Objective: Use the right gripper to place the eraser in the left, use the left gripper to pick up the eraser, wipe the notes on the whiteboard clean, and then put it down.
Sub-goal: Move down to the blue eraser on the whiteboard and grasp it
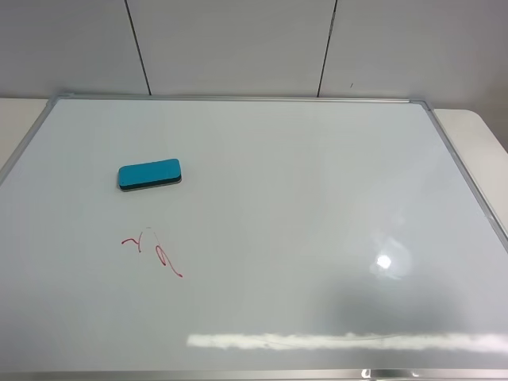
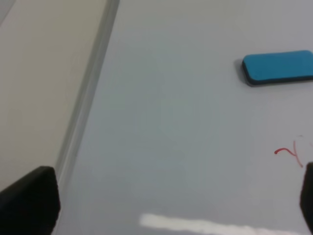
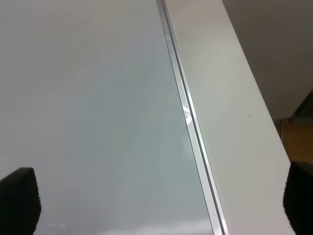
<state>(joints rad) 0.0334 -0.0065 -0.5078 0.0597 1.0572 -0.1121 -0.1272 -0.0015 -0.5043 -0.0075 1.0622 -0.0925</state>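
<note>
The teal eraser (image 1: 149,175) lies flat on the left half of the whiteboard (image 1: 302,198), its black felt base down. Just below it are the red notes (image 1: 153,252), thin loops and hooks. Neither arm shows in the exterior high view. In the left wrist view, the left gripper (image 2: 171,205) stands open, its black fingertips (image 2: 32,198) wide apart over the board's left edge, with the eraser (image 2: 278,67) and part of the notes (image 2: 291,153) well ahead. The right gripper (image 3: 161,205) is open too, over the board's right frame, nothing between its fingers.
A silver frame (image 1: 468,178) borders the whiteboard. Beige tabletop (image 1: 484,143) shows beyond the frame on the right and at the far left (image 1: 17,119). A grey panelled wall (image 1: 238,44) rises behind. Glare streaks run along the board's near edge (image 1: 341,341).
</note>
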